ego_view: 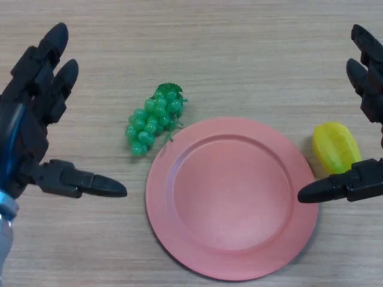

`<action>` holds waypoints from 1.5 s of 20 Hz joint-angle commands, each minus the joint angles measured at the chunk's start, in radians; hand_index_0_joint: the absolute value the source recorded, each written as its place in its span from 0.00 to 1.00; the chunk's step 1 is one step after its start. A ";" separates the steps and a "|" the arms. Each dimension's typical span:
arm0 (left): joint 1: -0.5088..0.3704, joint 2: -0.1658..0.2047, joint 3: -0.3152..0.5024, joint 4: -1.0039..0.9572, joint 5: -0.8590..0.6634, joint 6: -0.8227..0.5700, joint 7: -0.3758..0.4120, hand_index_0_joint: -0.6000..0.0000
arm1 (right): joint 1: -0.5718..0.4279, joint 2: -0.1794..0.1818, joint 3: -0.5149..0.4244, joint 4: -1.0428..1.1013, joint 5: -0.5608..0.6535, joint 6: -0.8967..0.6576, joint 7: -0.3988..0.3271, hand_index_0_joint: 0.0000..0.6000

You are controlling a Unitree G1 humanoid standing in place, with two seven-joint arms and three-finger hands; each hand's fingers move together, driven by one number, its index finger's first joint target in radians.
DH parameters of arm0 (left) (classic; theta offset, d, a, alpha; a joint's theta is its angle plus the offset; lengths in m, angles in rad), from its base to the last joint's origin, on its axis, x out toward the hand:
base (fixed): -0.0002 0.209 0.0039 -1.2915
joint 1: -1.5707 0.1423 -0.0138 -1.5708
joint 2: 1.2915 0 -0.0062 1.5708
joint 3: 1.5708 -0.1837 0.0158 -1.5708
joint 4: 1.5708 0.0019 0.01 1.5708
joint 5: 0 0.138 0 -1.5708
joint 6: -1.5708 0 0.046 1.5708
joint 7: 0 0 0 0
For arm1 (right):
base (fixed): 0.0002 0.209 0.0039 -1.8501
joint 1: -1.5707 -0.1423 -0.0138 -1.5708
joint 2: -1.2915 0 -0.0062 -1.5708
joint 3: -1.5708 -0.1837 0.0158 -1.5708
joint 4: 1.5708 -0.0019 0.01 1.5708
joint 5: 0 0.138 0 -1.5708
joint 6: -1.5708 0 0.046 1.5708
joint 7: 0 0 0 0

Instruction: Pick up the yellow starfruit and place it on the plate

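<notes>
Plate at table centre, fruit around its rim.
The plate [232, 200] sat on the table [209, 54]; grapes [153, 118] lay touching its edge at ten o'clock, starfruit [336, 146] just beside it at two o'clock.

There is one view, from the robot's head. It looks almost straight down, close to the wooden bench [239, 54]. The pink plate [179, 251] sits low in the middle, with a hand at either side edge.
</notes>
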 commanded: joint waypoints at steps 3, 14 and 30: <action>-0.011 0.045 0.127 -0.022 0.033 -0.200 0.008 1.00 | -0.027 -0.022 -0.050 -0.068 0.043 -0.111 0.000 0.00; -0.015 0.042 0.122 -0.017 0.033 -0.218 0.028 1.00 | -0.048 -0.027 -0.054 -0.037 0.029 -0.127 -0.043 0.00; -0.007 0.029 0.107 -0.022 0.003 -0.188 0.042 1.00 | -0.281 -0.141 -0.041 0.693 -0.320 -0.489 -0.123 0.00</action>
